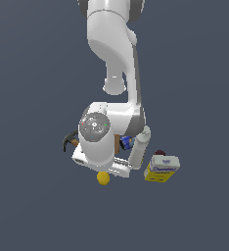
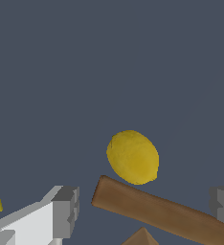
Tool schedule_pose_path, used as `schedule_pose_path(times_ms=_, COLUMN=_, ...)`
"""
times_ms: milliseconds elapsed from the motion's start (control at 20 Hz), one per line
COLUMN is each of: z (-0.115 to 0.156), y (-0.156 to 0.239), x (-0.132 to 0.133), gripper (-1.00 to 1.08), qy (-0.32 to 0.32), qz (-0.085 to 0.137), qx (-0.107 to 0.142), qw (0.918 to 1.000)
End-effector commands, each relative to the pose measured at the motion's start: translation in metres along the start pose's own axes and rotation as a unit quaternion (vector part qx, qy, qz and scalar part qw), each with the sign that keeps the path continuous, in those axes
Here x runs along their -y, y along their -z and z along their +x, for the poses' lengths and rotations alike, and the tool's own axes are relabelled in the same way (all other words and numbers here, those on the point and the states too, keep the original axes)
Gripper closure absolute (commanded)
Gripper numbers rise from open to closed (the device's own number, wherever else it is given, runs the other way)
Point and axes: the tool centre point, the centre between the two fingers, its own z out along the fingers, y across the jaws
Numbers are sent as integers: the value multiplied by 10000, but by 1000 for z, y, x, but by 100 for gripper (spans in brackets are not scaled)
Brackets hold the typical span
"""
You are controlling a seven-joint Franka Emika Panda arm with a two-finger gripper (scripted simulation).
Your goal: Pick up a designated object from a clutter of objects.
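Panda arm point(image 1: 117, 54), white, over the clutter; gripper point(image 2: 145, 206) spread wide, holding nothing; white bottle point(image 1: 139, 149) leaning; yellow-and-white box point(image 1: 162, 168) at exterior view's right; hammer point(image 2: 157, 210), wooden handle beside ball; yellow ball point(image 2: 132, 157) on floor, free.

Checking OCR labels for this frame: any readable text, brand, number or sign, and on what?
None readable.
yellow-and-white box: blue label with print, too blurred to read.
blue can: markings, mostly hidden by the arm, illegible.
white bottle, yellow ball, hammer handle: no text visible.
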Motion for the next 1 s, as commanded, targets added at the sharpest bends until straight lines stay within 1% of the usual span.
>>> schedule_pose_path(times_ms=0, z=4, y=-11, x=-2, gripper=-92, qy=-60, qz=0, qx=-7, qw=10000)
schedule_pose_path(times_ms=200, z=7, y=-21, x=-3, gripper=-92, qy=-113, qz=-3, qx=-8, qw=9999)
schedule_pose_path(times_ms=600, z=7, y=-29, x=-4, gripper=-92, qy=-118, qz=-5, qx=-1, qw=9999)
schedule_pose_path(times_ms=950, z=6, y=-62, x=-4, gripper=-92, qy=-124, qz=-3, qx=-6, qw=9999)
